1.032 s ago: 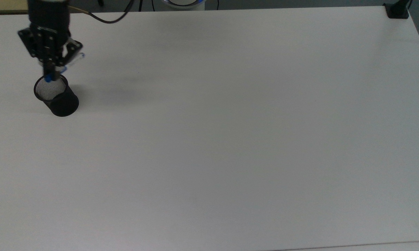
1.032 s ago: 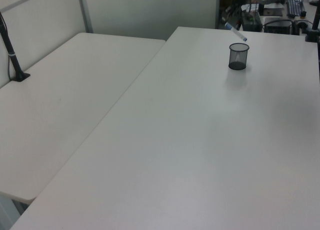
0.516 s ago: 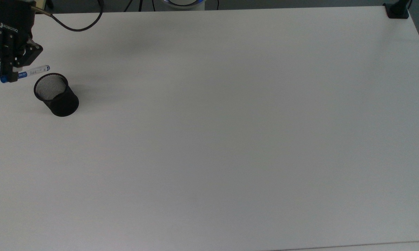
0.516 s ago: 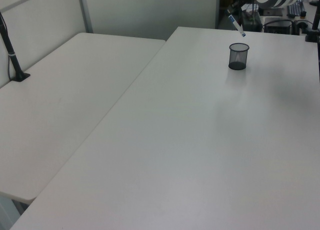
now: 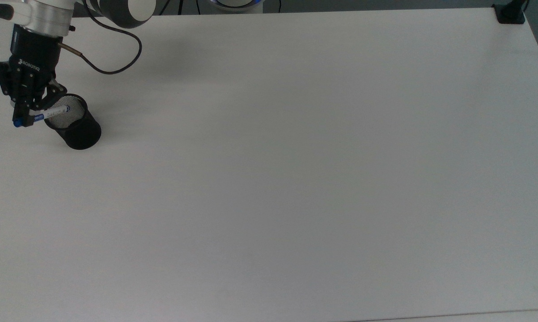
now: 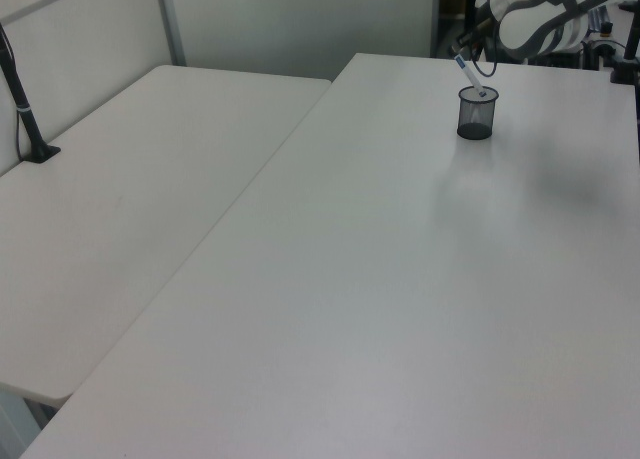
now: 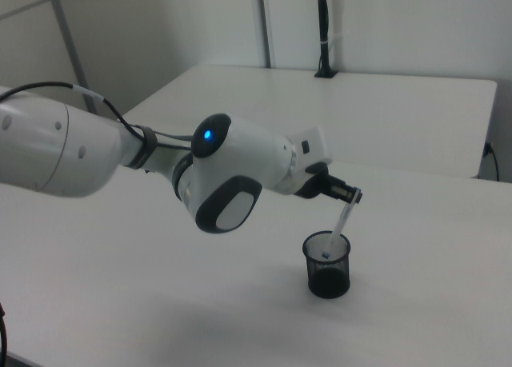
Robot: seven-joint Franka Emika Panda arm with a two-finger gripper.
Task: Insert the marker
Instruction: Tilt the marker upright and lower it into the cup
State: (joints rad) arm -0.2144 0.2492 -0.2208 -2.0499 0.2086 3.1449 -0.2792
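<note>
Over at the top view's left edge, the gripper (image 5: pixel 25 117) is hanging just beside the black mesh pen cup (image 5: pixel 73 123), and its fingers are closing on the marker (image 5: pixel 49 113), pinching it near the blue cap end. The marker is lying slanted across the top view, cap end out past the cup's rim toward the top view's left, small blue tip sitting over the cup's mouth. A black cable (image 5: pixel 112 58) is looping from the wrist across the white counter (image 5: pixel 295 170), which is stretching bare toward the top view's right, where a black clamp (image 5: pixel 510 13) is sitting at the far corner.

In the left view, a second white counter (image 6: pixel 140 189) is filling the left view's left side with a black post (image 6: pixel 25 109) standing on it. Moving right, the cup (image 6: pixel 477 113) is standing upright on the main counter, and the marker (image 6: pixel 470 77) is tilting down into its mouth, with the arm (image 6: pixel 540 14) reaching in above.

In the right view, the white arm (image 7: pixel 144 163) is stretching in from the right view's left, and the gripper (image 7: pixel 352 196) is holding the marker (image 7: pixel 339 227) steeply tilted, its lower tip inside the cup (image 7: pixel 328 265), the upper end still well above the rim.
</note>
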